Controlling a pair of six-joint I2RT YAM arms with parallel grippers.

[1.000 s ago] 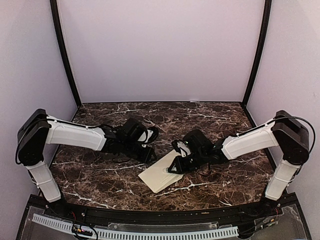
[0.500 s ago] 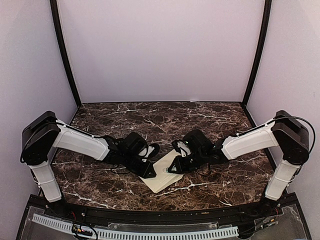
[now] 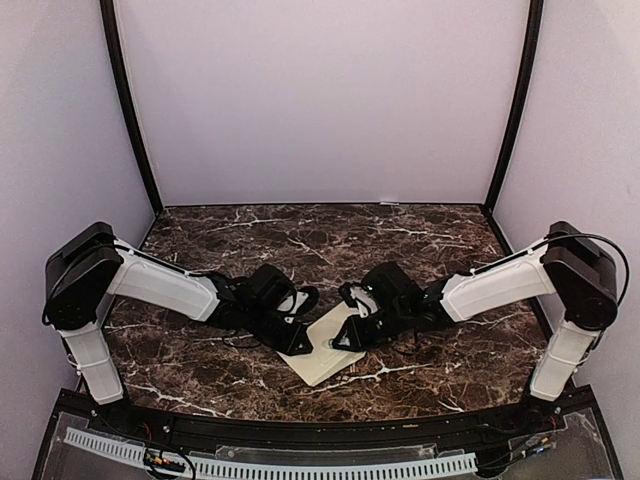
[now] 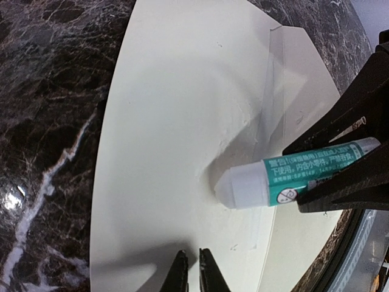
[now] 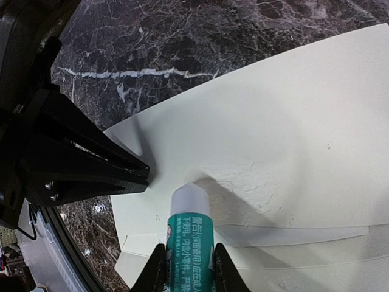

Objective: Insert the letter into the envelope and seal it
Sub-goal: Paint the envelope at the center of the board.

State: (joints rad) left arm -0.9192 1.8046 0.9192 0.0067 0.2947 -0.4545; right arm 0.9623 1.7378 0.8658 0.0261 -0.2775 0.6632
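Envelope (image 3: 322,352): flat on marble table (image 3: 430,240), near centre, between both grippers.
Left gripper (image 4: 191,275): clenched on nothing, tips pressed on left part of envelope.
Right gripper (image 5: 186,263): grasping green glue stick (image 5: 189,231), white end down at envelope surface, near flap fold.

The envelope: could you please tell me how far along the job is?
No letter lies loose, so it is probably inside the envelope. In hand: the right hand grips a glue stick, tip on the paper, while the left hand, fingers together, rests on its edge. Left, it seems: finishing the glue and pressing the envelope sealed.
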